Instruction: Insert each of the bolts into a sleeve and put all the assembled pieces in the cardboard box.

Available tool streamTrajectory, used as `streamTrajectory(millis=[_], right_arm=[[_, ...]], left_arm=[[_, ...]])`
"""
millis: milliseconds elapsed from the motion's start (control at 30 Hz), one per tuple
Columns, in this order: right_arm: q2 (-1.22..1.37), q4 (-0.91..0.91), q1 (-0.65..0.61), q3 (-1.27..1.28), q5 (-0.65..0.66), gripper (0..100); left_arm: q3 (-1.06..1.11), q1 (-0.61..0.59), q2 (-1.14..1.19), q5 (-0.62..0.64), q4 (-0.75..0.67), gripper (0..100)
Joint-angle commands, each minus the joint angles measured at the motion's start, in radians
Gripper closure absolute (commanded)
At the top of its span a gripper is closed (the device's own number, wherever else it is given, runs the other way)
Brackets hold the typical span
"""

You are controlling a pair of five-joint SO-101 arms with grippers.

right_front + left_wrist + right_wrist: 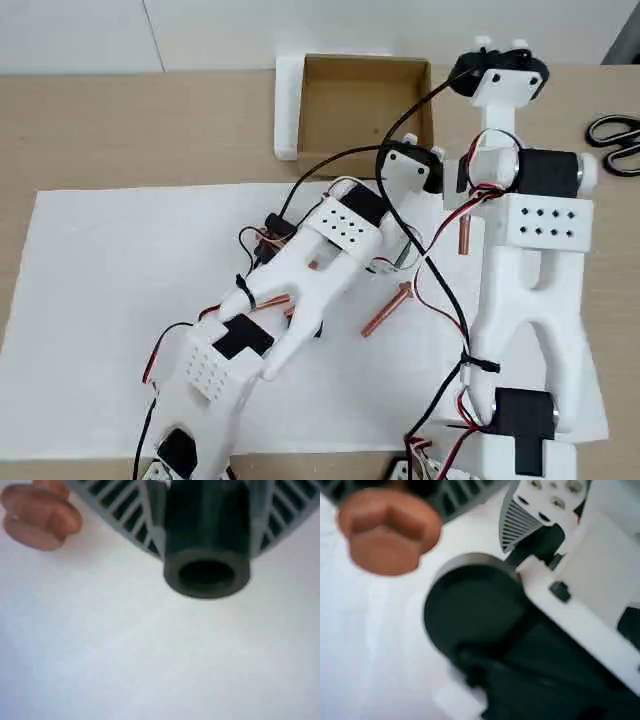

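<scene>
White paper (120, 300) covers the middle of your wooden table (120, 130), and both arms work over it.

Your left gripper (206, 577) has its ribbed fingers (115, 505) clamped on either side of a black sleeve (206, 555). The sleeve's open end faces the wrist camera and hangs just above the paper. A copper bolt head (40, 515) sits off to one side of it; you cannot tell from that view which bolt it is.

Your right gripper (395, 500) has its dark ribbed fingers (455, 492) closed on a bolt (387, 535), whose head sticks out toward the camera. From above, that bolt (465, 232) hangs nearly upright beside the right arm, near the left arm's tip.

Closer in, a loose bolt (385, 310) lies slanted on the paper between the two arms, touching neither. Another copper bolt (272, 299) shows partly under the left arm.

Beyond the paper's far edge stands the cardboard box (365, 62), open side up, with no pieces visible inside. A pair of scissors (615, 140) lies at the table's right edge, well apart from everything else.
</scene>
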Motion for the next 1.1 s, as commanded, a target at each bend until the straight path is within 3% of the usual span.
streamTrajectory(millis=[0,500,700,1067], right_arm=[[-0.008,-0.019,0.002,-0.008,-0.009,99.3],[-0.008,-0.012,0.004,-0.008,-0.009,99.3],[-0.008,-0.01,0.004,-0.008,-0.009,99.3],[-0.008,-0.01,0.002,-0.008,-0.009,99.3]], left_arm=[[-0.048,0.002,0.02,0.006,-0.018,100],[-0.099,0.008,0.106,0.006,-0.006,98],[-0.104,0.008,0.104,0.006,0.046,86],[-0.354,-0.028,0.104,0.002,0.221,86]])
